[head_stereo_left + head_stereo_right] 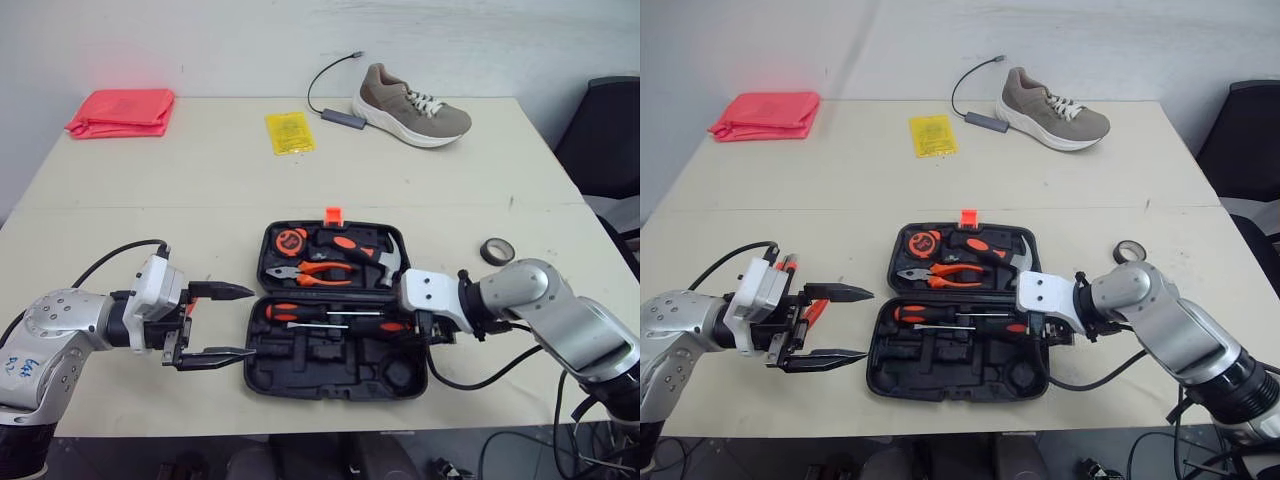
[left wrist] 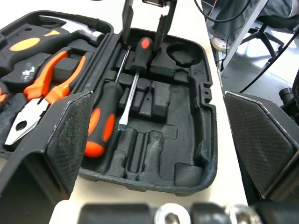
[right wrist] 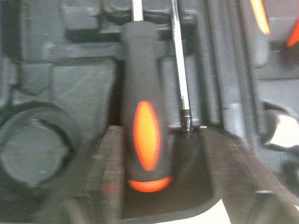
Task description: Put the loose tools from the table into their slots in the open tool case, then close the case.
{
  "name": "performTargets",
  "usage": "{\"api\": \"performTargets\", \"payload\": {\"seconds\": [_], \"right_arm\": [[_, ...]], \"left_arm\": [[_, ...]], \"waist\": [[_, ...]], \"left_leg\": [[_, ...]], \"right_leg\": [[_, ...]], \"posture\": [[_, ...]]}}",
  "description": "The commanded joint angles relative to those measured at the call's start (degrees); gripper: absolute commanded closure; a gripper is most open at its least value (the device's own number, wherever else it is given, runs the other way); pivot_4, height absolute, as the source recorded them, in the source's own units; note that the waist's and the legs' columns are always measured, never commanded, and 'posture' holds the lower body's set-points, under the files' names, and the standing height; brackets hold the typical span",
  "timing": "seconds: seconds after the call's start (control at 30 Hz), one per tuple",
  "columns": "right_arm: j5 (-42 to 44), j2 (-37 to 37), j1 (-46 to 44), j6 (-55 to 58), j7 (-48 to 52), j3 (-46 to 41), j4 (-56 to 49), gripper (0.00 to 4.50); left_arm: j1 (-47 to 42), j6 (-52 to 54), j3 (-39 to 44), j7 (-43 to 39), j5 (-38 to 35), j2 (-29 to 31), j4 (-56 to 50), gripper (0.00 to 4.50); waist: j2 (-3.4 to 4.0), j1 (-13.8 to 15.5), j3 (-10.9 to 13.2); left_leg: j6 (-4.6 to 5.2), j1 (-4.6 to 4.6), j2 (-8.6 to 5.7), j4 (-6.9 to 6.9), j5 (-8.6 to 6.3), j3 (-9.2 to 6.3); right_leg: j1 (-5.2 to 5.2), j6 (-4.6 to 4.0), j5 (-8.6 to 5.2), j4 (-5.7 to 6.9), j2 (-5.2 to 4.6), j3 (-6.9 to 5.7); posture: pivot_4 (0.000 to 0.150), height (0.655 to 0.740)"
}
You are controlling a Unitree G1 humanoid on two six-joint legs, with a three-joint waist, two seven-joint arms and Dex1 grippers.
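The black tool case (image 1: 330, 385) lies open near the table's front edge. Its far half holds a tape measure (image 1: 291, 241), orange pliers (image 1: 315, 272) and a hammer (image 1: 385, 262). Two black-and-orange screwdrivers lie head to tail in the near half. My right gripper (image 1: 425, 326) is open at the case's right end, its fingers (image 3: 105, 179) on either side of one screwdriver's handle (image 3: 145, 130), with a gap on one side. My left gripper (image 1: 250, 322) is open and holds nothing, just left of the case, pointing at the other screwdriver (image 2: 100, 123).
A black tape roll (image 1: 497, 251) lies on the table right of the case. At the back are a beige shoe (image 1: 415, 105), a cable (image 1: 335, 85), a yellow packet (image 1: 289, 132) and a red cloth (image 1: 122, 111). A dark chair (image 1: 610, 130) stands off the right edge.
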Motion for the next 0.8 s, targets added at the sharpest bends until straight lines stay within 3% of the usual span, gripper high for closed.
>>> {"api": "performTargets", "payload": {"seconds": [0.03,0.4,0.6,0.7,0.8], "right_arm": [[0.2,-1.9,0.1,1.8,2.9,0.1,-0.3,1.60],[7.8,-3.0,1.3,-5.3,8.4,-12.5,1.8,1.60],[17.1,10.5,7.3,-12.8,3.9,-19.6,0.0,1.60],[15.0,18.0,10.4,-18.2,-0.3,-18.1,0.8,2.39],[9.9,20.8,11.8,-24.1,-1.6,-14.7,3.2,3.90]], "left_arm": [[-0.6,-0.4,0.2,-0.2,-0.4,0.0,-1.0,0.00],[-0.9,-0.9,0.0,0.0,0.0,-0.3,-0.9,0.00],[-1.3,-1.6,-0.6,-0.1,0.6,-0.9,-0.3,0.00],[-1.7,-2.0,-1.3,-0.3,1.0,-1.5,-0.3,0.00],[-2.1,-2.6,-2.1,-0.8,1.5,-1.7,0.0,0.00]], "waist": [[0.00,0.0,0.0],[0.01,-0.2,0.0],[-0.01,-0.3,0.0],[0.00,-0.3,0.0],[0.00,-0.3,0.0]], "left_leg": [[0.00,0.00,0.00,0.00,0.00,0.00],[0.01,0.00,0.00,0.02,0.00,0.00],[-0.02,0.01,0.05,0.04,-0.01,-0.01],[-0.03,0.01,0.04,0.06,0.00,-0.01],[-0.02,0.01,-0.01,0.09,0.00,0.01]], "right_leg": [[0.00,0.00,0.00,0.00,0.00,0.00],[-0.01,0.00,0.00,0.04,0.04,0.01],[0.01,0.00,0.00,0.09,0.10,0.03],[0.01,0.00,0.00,0.15,0.12,0.03],[0.00,0.01,0.00,0.17,0.16,0.02]], "posture": [[0.150,0.7400],[0.150,0.7400],[0.150,0.7400],[0.150,0.7400],[0.150,0.7400]]}}
